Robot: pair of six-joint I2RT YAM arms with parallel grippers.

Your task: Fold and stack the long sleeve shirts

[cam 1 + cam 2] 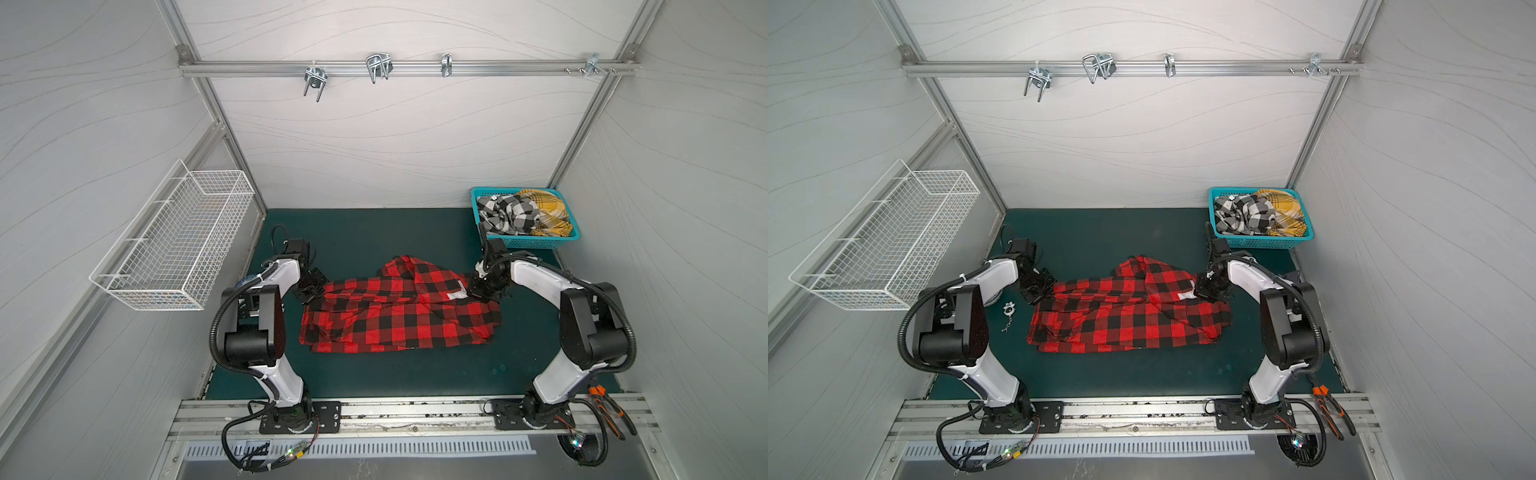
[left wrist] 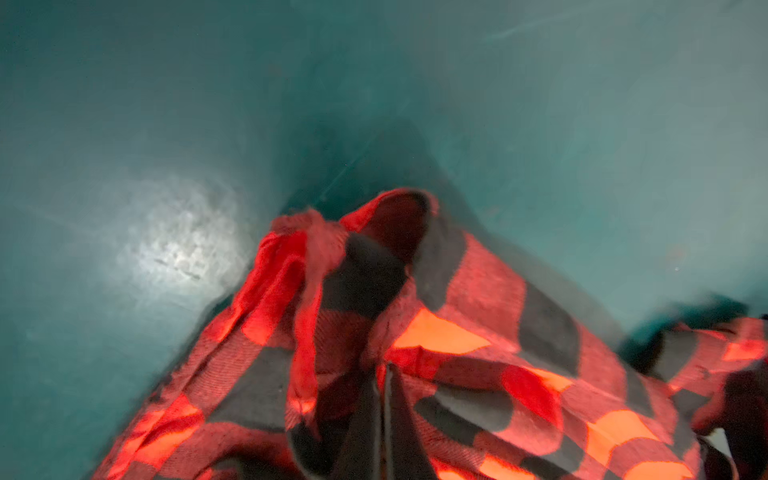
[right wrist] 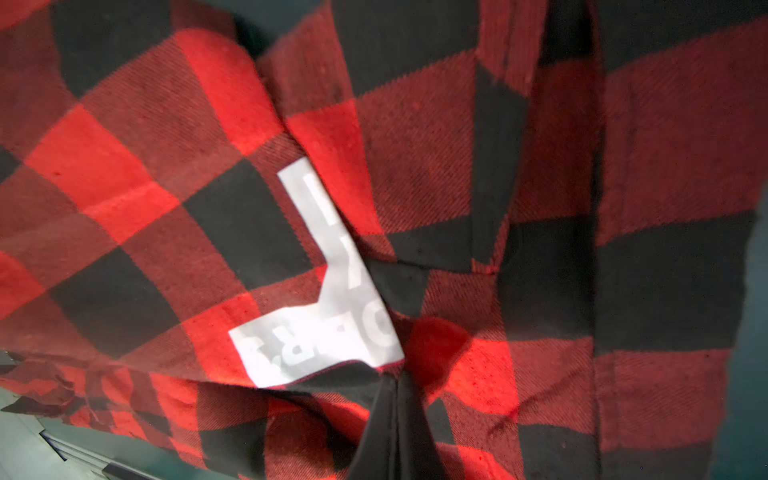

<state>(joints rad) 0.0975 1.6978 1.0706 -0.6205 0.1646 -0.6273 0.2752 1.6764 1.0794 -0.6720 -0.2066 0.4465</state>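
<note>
One red shirt: lies lumpy in the middle of the mat. It is not folded yet.
Left pincer: closed on a bunched bit of the shirt's left edge.
Right pincer: closed on the cloth just beside the white letters.
What could go wrong here: each pinch looks small, so the cloth may slip out on a pull. One pincer may have grabbed more than one layer, and then the fold would come out crooked. A sleeve tucked under could drag along.
Shirt feel: soft, floppy, woven, with big red and black squares and many wrinkles.
Mat feel: smooth, dark green, a little shiny.
Basket: far right corner, blue plastic with tiny holes. It holds the checked shirt and the yellow shirt, both crumpled.
What could go wrong there: the right arm is close to the basket and might bump it.
</note>
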